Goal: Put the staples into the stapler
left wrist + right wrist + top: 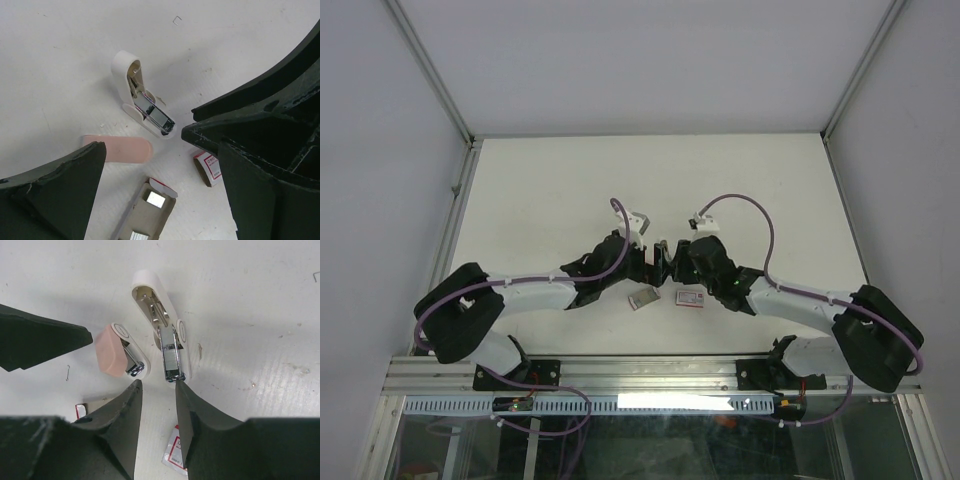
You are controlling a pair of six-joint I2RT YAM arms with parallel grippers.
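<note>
**A:** While both arms crowd mid-table, top view first: left claw (642, 262) and right claw (682, 258) sit nose to nose. The tray (642, 298) is at 6 o'clock of the left one, the box (692, 297) at 6 of the right. Can't make out the stapler from up here.

**B:** Left wrist?

**A:** Left claw is spread wide and empty. The stapler (145, 102) is flipped open, dead centre. Tray is at 6 o'clock of it with strips (156, 200) inside, box at 4, pink part (125, 149) at 7.

**B:** Right wrist?

**A:** Right claw is half apart, nothing seen between its fingers. The stapler's metal channel (170, 357) ends right at its mouth, 12 o'clock. Touching or not, can't tell.

**B:** Progress?

**A:** My read: the opening is done, stapler open and tray out. Left to do: lift a strip, seat it in the channel, close up. Whether the channel already holds staples, can't tell.
</note>
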